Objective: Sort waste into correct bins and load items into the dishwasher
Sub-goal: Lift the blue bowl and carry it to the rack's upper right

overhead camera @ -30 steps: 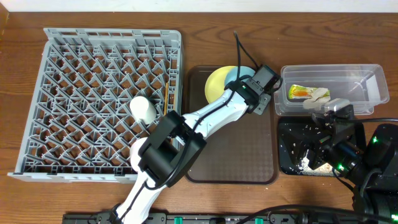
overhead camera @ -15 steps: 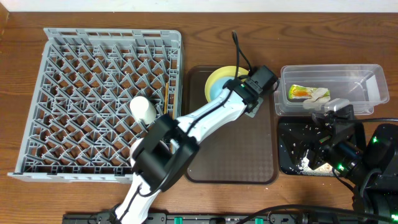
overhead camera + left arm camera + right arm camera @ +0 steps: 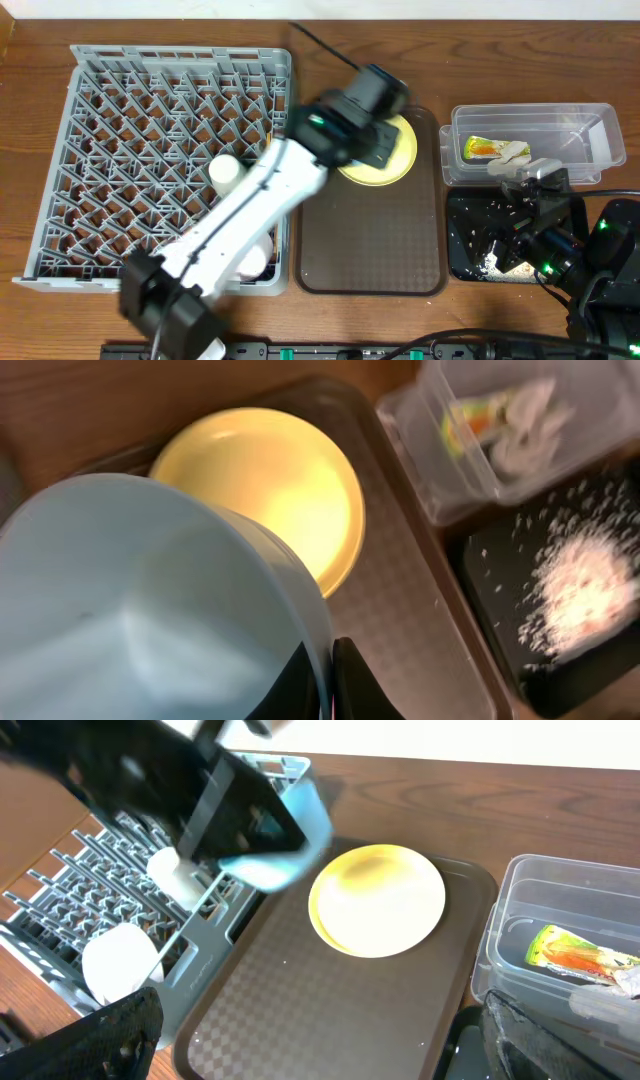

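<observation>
My left gripper [image 3: 325,682] is shut on the rim of the light blue bowl [image 3: 150,600] and holds it in the air over the brown tray; the bowl also shows in the right wrist view [image 3: 290,830]. In the overhead view the left gripper [image 3: 365,120] hides the bowl. The yellow plate [image 3: 388,160] lies bare on the brown tray [image 3: 370,250]. The grey dish rack [image 3: 150,120] holds a white cup [image 3: 228,172] and a white bowl [image 3: 255,262]. My right gripper [image 3: 525,235] is open and empty over the black tray [image 3: 465,250]. Chopsticks are in view in the rack.
The clear tub [image 3: 590,135] holds the yellow-green and orange wrapper [image 3: 482,148] and a white paper scrap [image 3: 515,152]. White crumbs [image 3: 585,580] lie in the black tray. The left arm stretches diagonally across the rack's right edge.
My left gripper has lifted the blue bowl off the yellow plate and swung it left toward the rack. The plate is now uncovered. The right arm has not moved.
</observation>
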Robot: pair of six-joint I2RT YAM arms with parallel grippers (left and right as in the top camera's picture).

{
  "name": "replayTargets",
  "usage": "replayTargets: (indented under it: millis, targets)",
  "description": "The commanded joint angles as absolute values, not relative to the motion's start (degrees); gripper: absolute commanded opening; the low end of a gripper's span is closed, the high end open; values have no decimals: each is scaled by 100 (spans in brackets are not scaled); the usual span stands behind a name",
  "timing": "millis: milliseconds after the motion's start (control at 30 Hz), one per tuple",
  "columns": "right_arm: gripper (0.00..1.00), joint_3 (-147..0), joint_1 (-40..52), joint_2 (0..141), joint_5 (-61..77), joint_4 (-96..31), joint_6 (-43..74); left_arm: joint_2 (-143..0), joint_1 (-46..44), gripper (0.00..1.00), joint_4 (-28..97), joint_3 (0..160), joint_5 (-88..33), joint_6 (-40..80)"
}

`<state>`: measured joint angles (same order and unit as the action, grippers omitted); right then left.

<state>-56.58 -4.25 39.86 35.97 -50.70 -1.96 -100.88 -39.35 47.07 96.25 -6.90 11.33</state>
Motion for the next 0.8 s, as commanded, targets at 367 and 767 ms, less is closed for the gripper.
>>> replayTargets:
  millis: [367,767]
  targets:
    - [99,-5721,-368,3970,3579,-5063,-244,-10401,388,8,3415,9644,-6956,2410]
    - [99,-5721,-368,3970,3581,-5063,-244,-12171,989,8,1420,9644,-8976,4425]
